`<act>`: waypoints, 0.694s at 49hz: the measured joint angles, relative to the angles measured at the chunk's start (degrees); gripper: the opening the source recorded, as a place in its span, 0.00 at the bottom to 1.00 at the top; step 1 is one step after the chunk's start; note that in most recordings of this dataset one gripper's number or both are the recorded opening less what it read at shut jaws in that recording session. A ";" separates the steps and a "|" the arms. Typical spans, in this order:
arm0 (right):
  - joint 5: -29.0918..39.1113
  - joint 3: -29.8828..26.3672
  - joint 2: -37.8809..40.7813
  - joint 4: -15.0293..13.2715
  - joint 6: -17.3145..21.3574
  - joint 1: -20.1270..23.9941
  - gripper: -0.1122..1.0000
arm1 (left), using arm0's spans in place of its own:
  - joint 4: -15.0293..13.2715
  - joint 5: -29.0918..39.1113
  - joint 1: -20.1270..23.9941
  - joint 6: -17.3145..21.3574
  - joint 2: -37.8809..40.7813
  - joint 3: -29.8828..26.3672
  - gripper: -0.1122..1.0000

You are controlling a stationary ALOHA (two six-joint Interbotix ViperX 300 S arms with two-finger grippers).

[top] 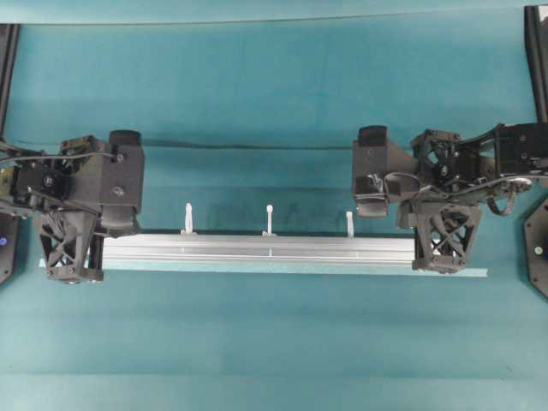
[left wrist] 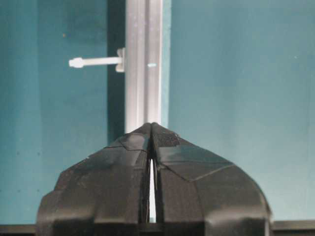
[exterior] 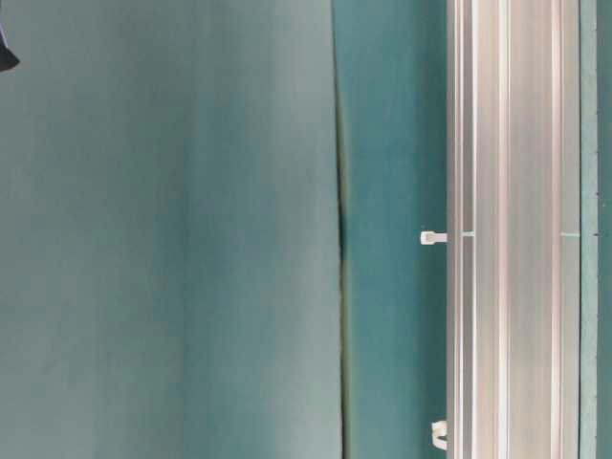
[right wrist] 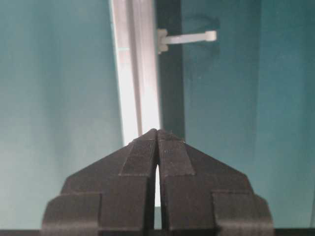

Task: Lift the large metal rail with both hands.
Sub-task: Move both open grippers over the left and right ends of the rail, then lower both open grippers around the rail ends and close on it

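Note:
The large metal rail (top: 257,248) lies crosswise on the teal mat, silver and grooved, with three pale pegs (top: 269,219) along its far edge. My left gripper (top: 75,274) is at its left end and my right gripper (top: 445,264) at its right end. In the left wrist view the fingertips (left wrist: 147,129) meet, and the rail (left wrist: 142,73) runs on beyond them. The right gripper (right wrist: 157,132) looks the same, shut over the rail (right wrist: 135,73). Silver shows through the slit behind each pair of tips. Whether either gripper grips the rail I cannot tell. The rail (exterior: 507,191) casts a dark shadow along its peg side.
A thin flat pale strip (top: 467,272) lies along the rail's near edge and sticks out past both ends. A crease in the mat (exterior: 341,220) runs parallel behind the rail. Black arm bases (top: 539,248) and frame posts (top: 537,51) stand at the sides.

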 measured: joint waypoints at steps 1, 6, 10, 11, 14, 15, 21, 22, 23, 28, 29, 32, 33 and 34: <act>-0.09 0.09 -0.09 0.00 0.00 0.09 0.10 | 0.00 0.00 0.09 0.09 0.00 0.00 0.08; -1.05 0.09 -0.09 0.09 0.00 0.70 0.13 | 0.00 0.00 0.09 0.09 0.00 0.00 0.09; -1.76 0.18 -0.09 0.18 0.00 0.79 0.18 | 0.09 0.09 0.00 0.00 0.18 -0.09 0.14; -1.93 0.35 -0.09 0.35 0.00 0.88 0.20 | 0.00 0.00 0.09 -0.09 0.26 0.00 0.16; -2.29 0.79 0.00 0.79 0.00 0.88 0.29 | 0.09 0.09 0.00 -0.79 0.44 0.00 0.25; -2.29 0.97 -0.09 1.05 0.00 0.88 0.35 | 0.09 0.09 0.09 -0.97 0.53 0.00 0.29; -2.46 2.11 -0.18 2.02 0.00 0.97 0.67 | 0.00 0.09 0.09 -2.37 0.88 0.09 0.61; -2.55 2.29 -0.18 2.11 0.00 1.05 0.72 | 0.00 0.09 0.09 -2.55 1.05 0.18 0.67; -2.64 2.55 -0.26 2.11 0.00 1.23 0.79 | 0.09 0.09 0.09 -2.72 1.23 0.35 0.72; -3.52 3.52 -0.53 1.49 0.00 2.29 0.95 | 0.09 0.09 -0.09 -3.08 2.81 1.05 0.94; -3.78 3.69 -0.53 1.32 0.00 2.55 0.96 | 0.00 0.00 -0.26 -2.90 3.34 1.14 0.97; -4.83 4.22 -0.53 0.97 0.00 3.16 0.97 | 0.00 -0.26 -0.70 -2.64 4.48 1.05 0.98; -5.10 4.48 -0.53 0.97 0.00 3.25 0.97 | 0.00 -0.44 -0.88 -2.64 4.92 1.14 0.98; -5.36 4.66 -0.53 0.88 0.09 3.34 0.97 | 0.00 -0.53 -0.97 -2.64 5.19 1.05 0.98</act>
